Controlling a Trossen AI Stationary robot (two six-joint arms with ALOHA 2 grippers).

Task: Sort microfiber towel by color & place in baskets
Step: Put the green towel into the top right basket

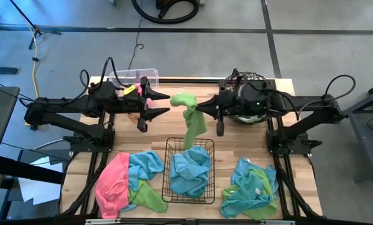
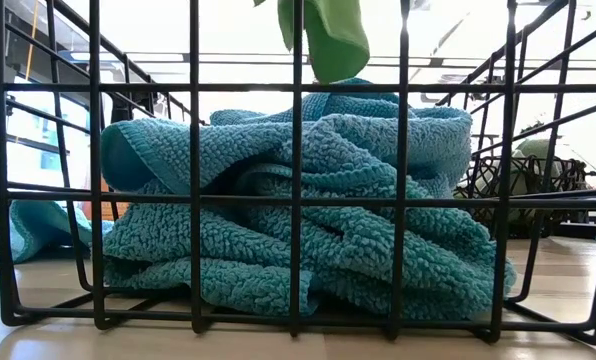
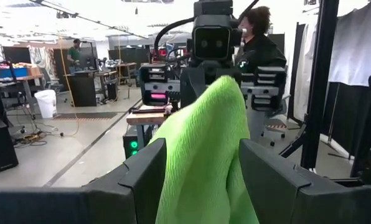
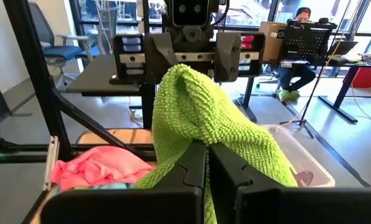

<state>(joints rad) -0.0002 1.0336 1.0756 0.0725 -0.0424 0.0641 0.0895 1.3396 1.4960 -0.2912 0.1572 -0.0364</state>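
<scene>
The right gripper [image 1: 202,109] clenched the lime green towel [image 1: 189,119]; the left gripper [image 1: 164,103] gaped, so a handover could drop it.

Robotics lab, concrete floor [image 1: 311,50], desks [image 3: 86,78], office chair [image 4: 55,46], cables [image 1: 36,69]

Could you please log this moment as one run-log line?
right gripper: shut on green towel, lifted mid-table | left gripper: open, facing it | black basket: holds blue towels

Your robot: two matte-black jointed arms.
Looped black cables trail both; the left arm [image 1: 74,109] wears a yellow tag [image 1: 129,90].
</scene>
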